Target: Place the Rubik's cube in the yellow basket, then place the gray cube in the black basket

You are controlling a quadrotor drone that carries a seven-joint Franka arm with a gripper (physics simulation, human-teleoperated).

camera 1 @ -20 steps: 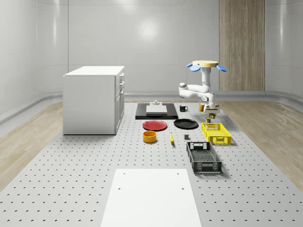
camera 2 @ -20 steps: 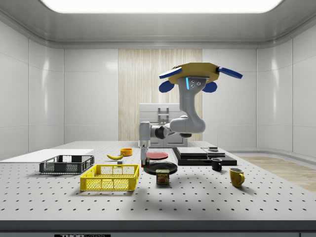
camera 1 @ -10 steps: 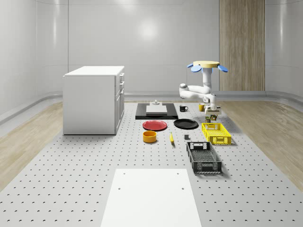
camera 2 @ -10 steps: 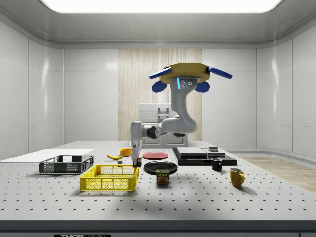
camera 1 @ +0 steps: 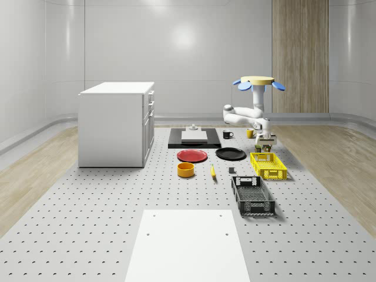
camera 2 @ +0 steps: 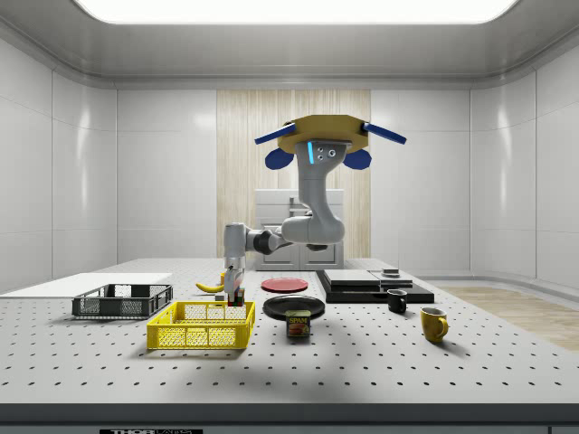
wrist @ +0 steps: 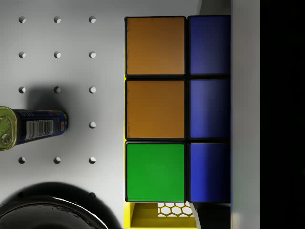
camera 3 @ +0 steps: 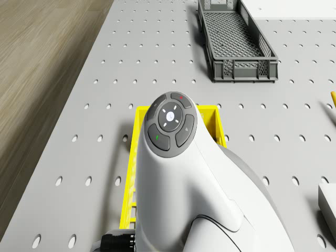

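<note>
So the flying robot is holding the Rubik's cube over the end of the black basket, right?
Not quite: in the side view the gripper holds the Rubik's cube over the end of the yellow basket, not the black basket. The drone hovers above the table.

I count two baskets, one yellow basket and one black basket, two plates, one red plate and one black plate, two mugs, one can, one banana, one orange bowl and one Rubik's cube.
</note>
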